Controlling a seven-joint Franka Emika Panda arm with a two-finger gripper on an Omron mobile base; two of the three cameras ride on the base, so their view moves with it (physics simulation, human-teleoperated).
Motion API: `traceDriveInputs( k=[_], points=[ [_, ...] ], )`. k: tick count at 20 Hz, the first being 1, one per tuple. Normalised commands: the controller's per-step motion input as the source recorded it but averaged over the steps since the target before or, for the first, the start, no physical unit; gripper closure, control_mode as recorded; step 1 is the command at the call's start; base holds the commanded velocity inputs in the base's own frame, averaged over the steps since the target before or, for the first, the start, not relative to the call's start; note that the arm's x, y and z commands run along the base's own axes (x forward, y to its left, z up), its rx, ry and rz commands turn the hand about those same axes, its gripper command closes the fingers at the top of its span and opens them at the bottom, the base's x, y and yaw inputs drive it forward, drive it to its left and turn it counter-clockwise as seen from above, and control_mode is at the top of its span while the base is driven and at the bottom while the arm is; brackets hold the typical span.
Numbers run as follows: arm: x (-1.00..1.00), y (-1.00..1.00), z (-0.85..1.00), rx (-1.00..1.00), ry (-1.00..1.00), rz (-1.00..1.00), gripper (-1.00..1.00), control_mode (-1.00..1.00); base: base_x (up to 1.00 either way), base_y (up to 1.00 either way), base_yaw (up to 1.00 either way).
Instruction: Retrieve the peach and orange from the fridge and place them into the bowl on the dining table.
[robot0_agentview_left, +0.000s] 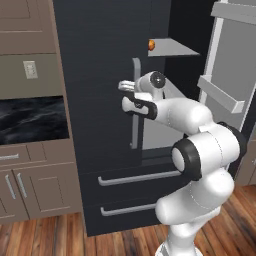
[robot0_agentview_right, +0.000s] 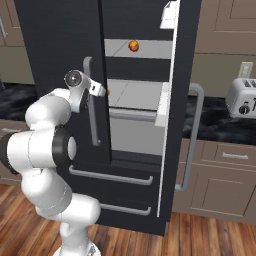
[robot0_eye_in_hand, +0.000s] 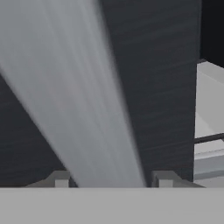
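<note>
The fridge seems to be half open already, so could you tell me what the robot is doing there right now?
The arm has its gripper at the grey bar handle of the fridge's closed left door, one fingertip on each side of the bar. The right door stands wide open. An orange fruit sits on an upper shelf inside, and another shows just behind the closed door's edge. Nothing has been taken out yet.
</note>
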Motion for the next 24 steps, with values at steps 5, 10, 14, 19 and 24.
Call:
traceDriveInputs(
  k=[5,10,14,19,24],
  points=[
    [0.07,0.15,0.03,-0.05,0.25,0.0,1.0,-1.0,0.0,0.0,0.0],
    [-0.96,0.31,0.14,-0.08,0.07,0.0,1.0,-1.0,0.0,0.0,0.0],
    [-1.0,0.56,0.22,-0.12,0.0,0.03,1.0,-1.0,0.0,0.0,0.0],
    [-1.0,0.57,0.44,-0.14,-0.06,0.03,1.0,-1.0,0.0,0.0,0.0],
    [-1.0,0.41,0.74,-0.11,-0.1,0.0,-1.0,-1.0,0.0,0.0,0.0]
  ],
)
